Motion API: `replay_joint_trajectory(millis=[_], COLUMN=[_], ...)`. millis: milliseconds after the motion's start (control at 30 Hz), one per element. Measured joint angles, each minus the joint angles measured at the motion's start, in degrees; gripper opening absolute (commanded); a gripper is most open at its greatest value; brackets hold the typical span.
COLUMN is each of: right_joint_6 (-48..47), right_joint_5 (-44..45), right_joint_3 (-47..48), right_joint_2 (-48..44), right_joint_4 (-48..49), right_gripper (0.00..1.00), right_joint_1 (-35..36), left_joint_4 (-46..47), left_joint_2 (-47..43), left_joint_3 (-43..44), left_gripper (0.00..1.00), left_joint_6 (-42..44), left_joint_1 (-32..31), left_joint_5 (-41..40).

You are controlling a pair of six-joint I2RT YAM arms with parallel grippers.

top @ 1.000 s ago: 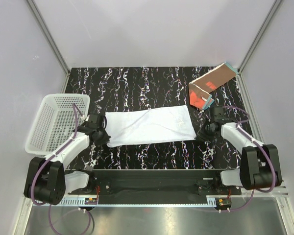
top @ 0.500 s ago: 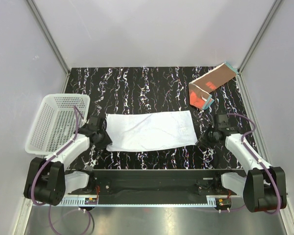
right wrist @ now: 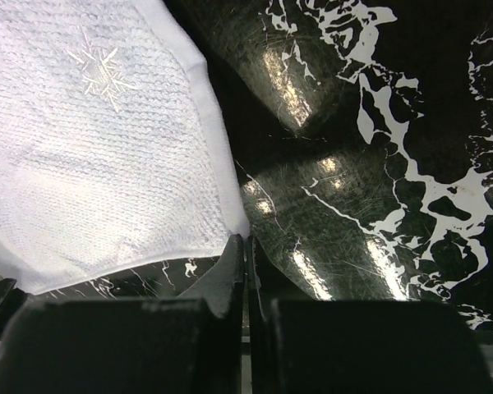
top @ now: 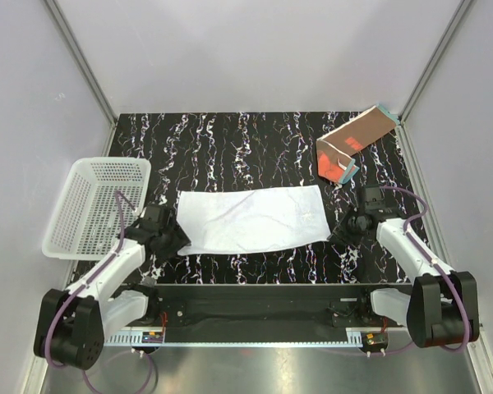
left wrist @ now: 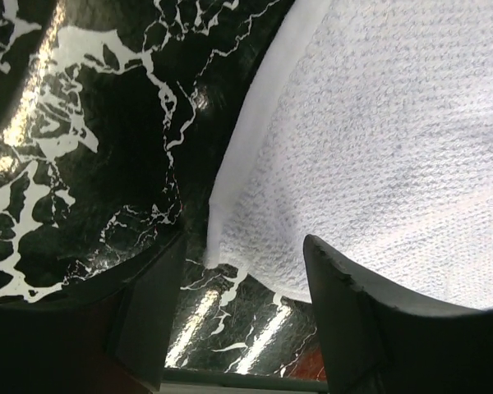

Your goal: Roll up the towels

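White towel [left wrist: 370,139] runs off both wrist views

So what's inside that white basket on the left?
Nothing shows inside the white basket: only its own perforated floor and walls. The white towel and rust-brown cardboard box lie outside it. The left arm's purple cable crosses its right side, hiding a sliver.

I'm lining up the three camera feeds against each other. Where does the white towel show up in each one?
Top external: the white towel lies flat mid-table, toward the near edge.
Left wrist: the white towel fills the upper right, one corner pointing down at centre.
Right wrist: the white towel fills the upper left, with a stitched snowflake near the top.
Shared landmark: the black marbled table under it.
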Motion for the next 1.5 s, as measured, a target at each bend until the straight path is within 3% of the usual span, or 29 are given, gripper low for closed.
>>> replay_joint_trajectory(millis=[400, 567, 867, 1033, 1300, 1500], right_joint_6=[-2.4, -3.1, -3.6, -3.7, -4.0, -2.5], right_joint_5=[0.2, 0.2, 0.4, 0.4, 0.4, -0.1], right_joint_3=[3.7, 3.7, 3.7, 3.7, 3.8, 3.4], right_joint_2=[3.9, 4.2, 4.7, 5.1, 5.0, 0.9], right_joint_4=[0.0, 0.0, 0.2, 0.3, -0.1, -2.9], right_gripper=[0.00, 0.00, 0.00, 0.00, 0.00, 0.00], right_joint_1=[0.0, 0.0, 0.0, 0.0, 0.0, 0.0], left_joint_4=[-1.5, -2.4, -3.0, -2.9, -4.0, -9.5], left_joint_2=[-10.3, -10.8, -10.2, -9.3, -11.4, -13.6], left_joint_3=[-5.3, -5.7, -5.8, -5.8, -5.2, 0.3], left_gripper=[0.56, 0.32, 0.34, 0.00, 0.00, 0.00], left_joint_6=[-8.9, -10.9, -11.3, -11.0, -10.1, -9.3], left_joint_1=[-2.4, -2.4, -2.6, -2.7, -2.7, -2.7], left_joint_5=[-3.1, -4.3, -4.9, -5.3, -5.3, -4.7])
